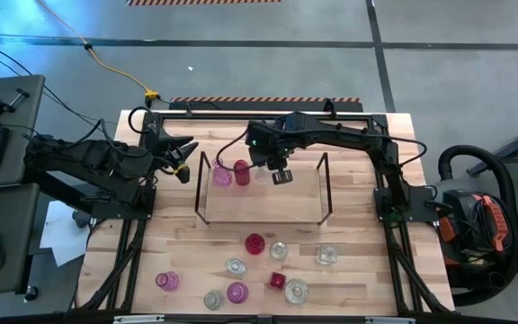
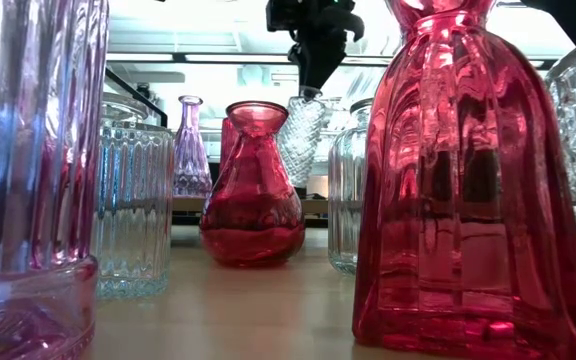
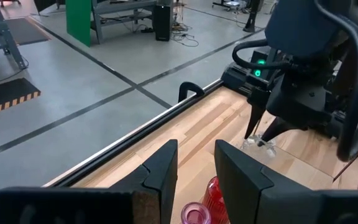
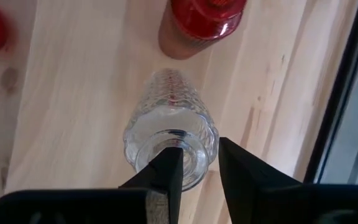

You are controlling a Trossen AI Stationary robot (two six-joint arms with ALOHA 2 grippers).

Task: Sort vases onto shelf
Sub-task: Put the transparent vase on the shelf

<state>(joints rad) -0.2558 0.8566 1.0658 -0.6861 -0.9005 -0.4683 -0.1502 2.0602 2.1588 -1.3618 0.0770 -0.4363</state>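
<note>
So the right end effector (image 1: 281, 176) is over the shelf (image 1: 263, 209), and the right wrist view shows its 2 fingers (image 4: 166, 171) nipped on the rim of a clear textured vase (image 4: 169, 130), 1 finger inside the neck and the other outside, so a narrow gap but definitely gripping. In the low view that clear vase (image 2: 301, 127) hangs from the end effector above the board, tilted a bit. On the shelf just beside it sit a pink vase (image 1: 221, 175) and a red vase (image 1: 242, 170), touching or nearly so. The left end effector (image 1: 183, 151) waits off the shelf's left end, fingers (image 3: 160, 168) a little apart with nothing between them. The rest of the vases are on the tabletop (image 1: 358, 279) in front of the shelf: two red ones (image 1: 255, 243), a few clear ones like (image 1: 327, 256), and pink ones like (image 1: 167, 281) near the front edge.
</note>
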